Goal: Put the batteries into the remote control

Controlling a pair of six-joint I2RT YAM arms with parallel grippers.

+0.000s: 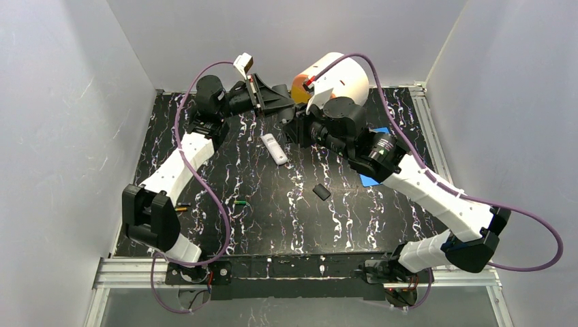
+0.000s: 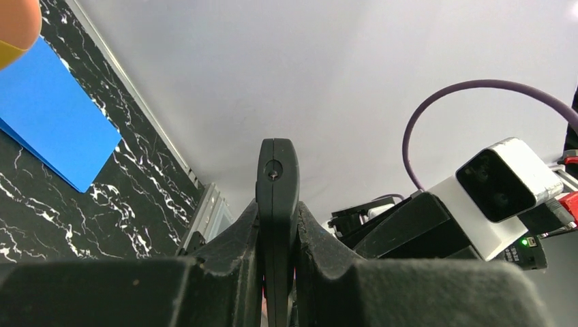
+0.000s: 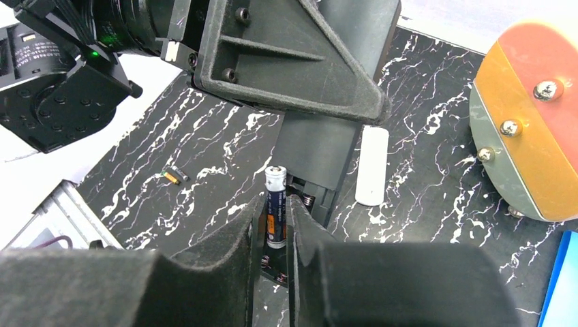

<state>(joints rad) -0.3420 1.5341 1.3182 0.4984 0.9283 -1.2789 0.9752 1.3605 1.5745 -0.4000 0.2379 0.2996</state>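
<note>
My left gripper point(image 2: 276, 221) is shut on a black remote point(image 2: 276, 177), seen edge-on and held up off the table at the back point(image 1: 272, 101). In the right wrist view the black remote point(image 3: 327, 153) hangs below the left gripper's fingers point(image 3: 293, 68), its battery bay open with springs showing. My right gripper point(image 3: 276, 204) is opening around a blue battery point(image 3: 275, 180), lengthwise at the open bay. It meets the left gripper at the back middle point(image 1: 300, 128). A green battery point(image 1: 240, 202) and an orange-yellow battery point(image 1: 180, 208) lie on the table at front left.
A white remote point(image 1: 273, 148) lies beside the grippers. A black battery cover point(image 1: 321, 191) lies mid-table. A blue sheet point(image 1: 370, 179) lies under the right arm. A white roll with an orange end point(image 1: 334, 78) stands at the back. White walls enclose the table.
</note>
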